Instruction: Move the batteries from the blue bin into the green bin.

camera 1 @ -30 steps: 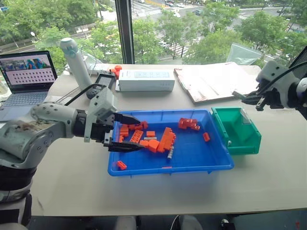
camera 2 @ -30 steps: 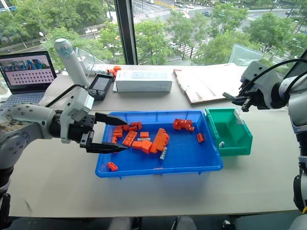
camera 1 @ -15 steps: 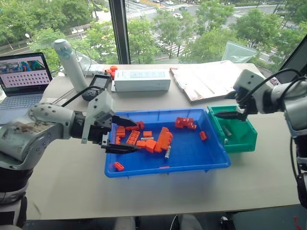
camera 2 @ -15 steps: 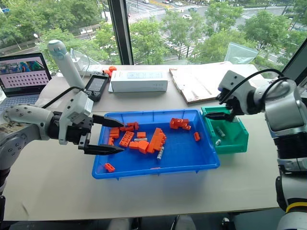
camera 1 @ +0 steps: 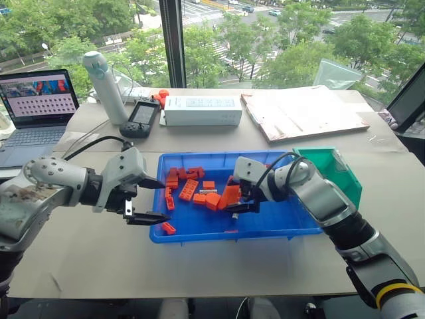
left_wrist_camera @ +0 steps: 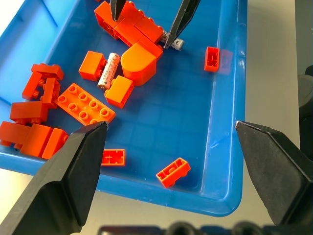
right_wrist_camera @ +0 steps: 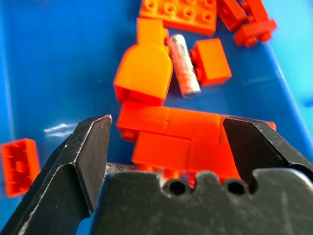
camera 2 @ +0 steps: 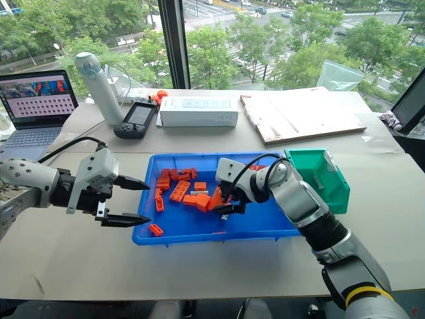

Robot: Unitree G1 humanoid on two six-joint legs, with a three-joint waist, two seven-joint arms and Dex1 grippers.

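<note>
Partway through, by my read. Two batteries left in the blue bin (camera 1: 292,226): battery one (left_wrist_camera: 108,70) lies among the orange bricks (left_wrist_camera: 84,104), battery two (left_wrist_camera: 176,43) sits at the edge of the brick pile. Can't see the green bin's (camera 1: 342,179) contents from here.

Right hand (left_wrist_camera: 149,22) is down over the pile, fingers spread wide, holding nothing; one fingertip just beside battery two. Battery one (right_wrist_camera: 185,63) lies just beyond its open fingers.

Left hand (camera 1: 147,199) hangs wide and empty at the bin's near-left corner, well apart from both.
</note>
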